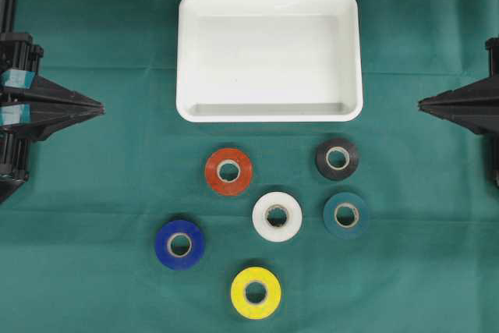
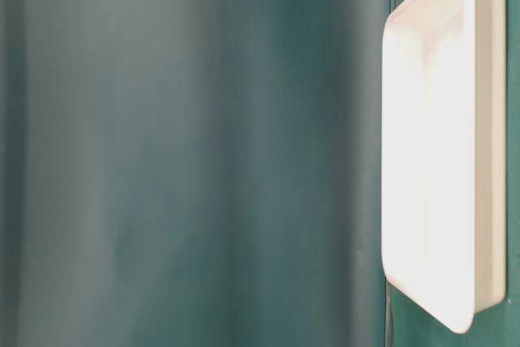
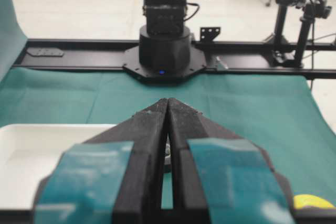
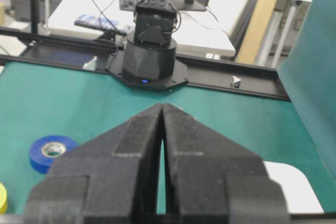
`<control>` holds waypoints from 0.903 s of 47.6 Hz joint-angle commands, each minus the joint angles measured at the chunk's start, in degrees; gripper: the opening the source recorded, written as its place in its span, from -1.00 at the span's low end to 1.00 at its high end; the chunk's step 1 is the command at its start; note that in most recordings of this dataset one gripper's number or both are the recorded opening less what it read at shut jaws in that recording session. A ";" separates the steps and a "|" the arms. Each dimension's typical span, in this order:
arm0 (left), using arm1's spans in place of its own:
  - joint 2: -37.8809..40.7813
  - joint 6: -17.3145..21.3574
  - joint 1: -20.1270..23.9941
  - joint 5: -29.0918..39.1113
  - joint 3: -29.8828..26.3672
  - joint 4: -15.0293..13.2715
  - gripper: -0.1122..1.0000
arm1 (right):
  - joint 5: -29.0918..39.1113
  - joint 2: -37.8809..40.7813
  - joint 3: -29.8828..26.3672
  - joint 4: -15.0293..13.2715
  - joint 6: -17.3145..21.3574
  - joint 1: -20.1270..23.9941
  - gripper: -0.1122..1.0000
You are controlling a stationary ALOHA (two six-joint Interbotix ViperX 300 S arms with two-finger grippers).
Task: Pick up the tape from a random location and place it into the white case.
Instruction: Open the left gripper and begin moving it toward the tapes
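Both my pincers, left pincer (image 1: 100, 107) and right pincer (image 1: 422, 102), sit pinched tight, empty, at the desk's side edges. Six tape rolls lie below the shallow white plastic case (image 1: 269, 56); I should spread wide, drop straight over the red tape roll (image 1: 228, 171).

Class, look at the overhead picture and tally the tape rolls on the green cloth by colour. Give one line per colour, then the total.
Red tape: 1
Black tape: 1
White tape: 1
Teal tape: 1
Blue tape: 1
Yellow tape: 1
Total: 6

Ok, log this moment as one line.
left gripper shut, idle | right gripper shut, idle | white case empty | six tape rolls on cloth
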 commanded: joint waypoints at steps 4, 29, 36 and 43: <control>1.85 0.18 -0.53 3.52 -2.72 0.00 -0.77 | 0.53 1.85 -1.58 0.26 0.35 -0.26 -0.80; 5.27 0.18 0.62 4.57 -3.87 0.00 -0.77 | 6.68 2.90 -3.87 0.44 1.93 -0.44 -0.79; 5.80 -0.18 0.62 5.80 -3.96 0.00 -0.49 | 7.73 2.55 -3.96 0.44 2.02 -0.44 -0.79; 5.80 -0.09 0.62 5.89 -3.96 0.00 0.26 | 7.91 2.29 -4.04 0.44 2.64 -0.53 -0.28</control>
